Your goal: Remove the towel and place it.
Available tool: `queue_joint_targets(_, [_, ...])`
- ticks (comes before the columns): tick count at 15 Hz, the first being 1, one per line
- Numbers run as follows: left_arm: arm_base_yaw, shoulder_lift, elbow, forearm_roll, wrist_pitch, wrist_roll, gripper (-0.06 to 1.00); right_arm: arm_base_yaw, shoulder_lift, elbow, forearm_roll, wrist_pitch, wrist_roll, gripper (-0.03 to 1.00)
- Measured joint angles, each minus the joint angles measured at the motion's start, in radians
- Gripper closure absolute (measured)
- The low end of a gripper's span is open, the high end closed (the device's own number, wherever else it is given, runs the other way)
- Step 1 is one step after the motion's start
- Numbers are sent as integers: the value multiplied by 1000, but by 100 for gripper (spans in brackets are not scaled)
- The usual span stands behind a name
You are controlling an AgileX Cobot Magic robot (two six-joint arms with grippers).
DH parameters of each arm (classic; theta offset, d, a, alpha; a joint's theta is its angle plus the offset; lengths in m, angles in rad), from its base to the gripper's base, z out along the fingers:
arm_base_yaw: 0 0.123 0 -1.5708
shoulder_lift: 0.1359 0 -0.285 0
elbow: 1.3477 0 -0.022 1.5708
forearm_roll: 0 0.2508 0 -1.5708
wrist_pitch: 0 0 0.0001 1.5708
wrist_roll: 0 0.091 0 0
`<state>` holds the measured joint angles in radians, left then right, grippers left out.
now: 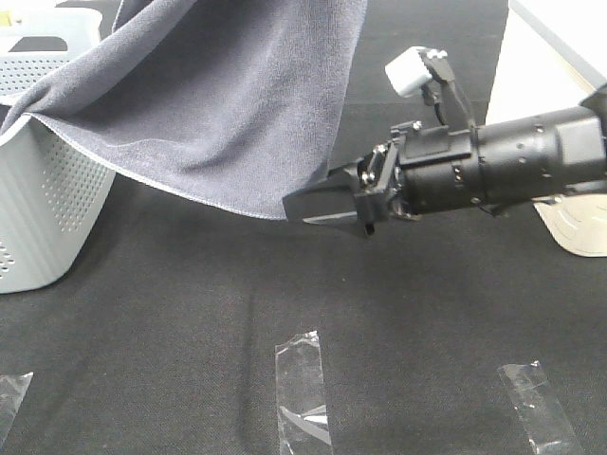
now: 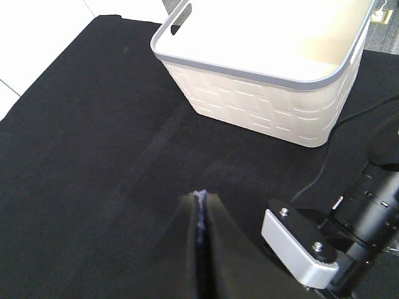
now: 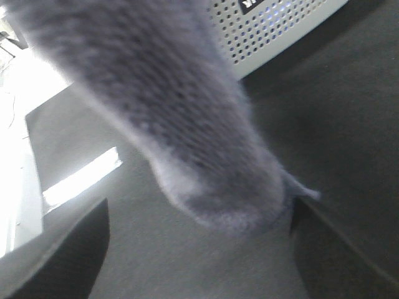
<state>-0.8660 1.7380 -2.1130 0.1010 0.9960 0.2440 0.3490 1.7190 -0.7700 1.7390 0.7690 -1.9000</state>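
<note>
The greyish-lavender towel [image 1: 228,104] hangs from above the exterior high view, one side draped over the rim of the grey perforated basket [image 1: 43,199]. Its lower corner dangles well above the black table. My right gripper [image 1: 302,204] reaches in from the right at that corner. In the right wrist view the towel corner [image 3: 199,143] hangs between the wide-open fingers [image 3: 68,255] of my right gripper [image 3: 199,208]. My left gripper [image 2: 199,205] is shut on a thin edge of the towel [image 2: 199,215]. It is out of the exterior high view.
A white basket with a grey rim [image 2: 249,73] stands behind the right arm [image 2: 374,205]. Three clear tape strips [image 1: 303,389] lie on the black table near its front edge. A white curved object [image 1: 574,232] sits at the right edge. The perforated basket [image 3: 280,28] is close behind the towel.
</note>
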Motion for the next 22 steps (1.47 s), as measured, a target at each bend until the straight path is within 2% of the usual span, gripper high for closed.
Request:
queue_joint_targets(2, [0, 0, 0, 0, -7, 0, 94, 0, 21, -17, 1, -4, -1, 22])
queue_joint_targets(4, [0, 0, 0, 0, -7, 0, 94, 0, 21, -23, 1, -83, -3, 22])
queue_joint_targets(6, [0, 0, 0, 0, -7, 0, 94, 0, 21, -30, 1, -114, -3, 22])
queue_joint_targets(9, [0, 0, 0, 11, -17, 0, 94, 0, 21, -50, 2, -86, -3, 22])
queue_joint_targets(12, [0, 0, 0, 95, -49, -44, 94, 0, 21, -50, 2, -9, -3, 23])
queue_joint_targets(13, [0, 0, 0, 127, -52, -73, 94, 0, 21, -50, 2, 12, -3, 28])
queue_joint_targets(17, [0, 0, 0, 208, -53, -133, 94, 0, 21, -50, 1, 89, -3, 65])
queue_joint_targets(18, [0, 0, 0, 218, -53, -137, 94, 0, 21, -50, 1, 110, -3, 71])
queue_joint_targets(21, [0, 0, 0, 277, -53, -191, 94, 0, 21, -50, 1, 113, 6, 94])
queue_joint_targets(22, [0, 0, 0, 300, -52, -214, 94, 0, 21, -50, 1, 113, 29, 97])
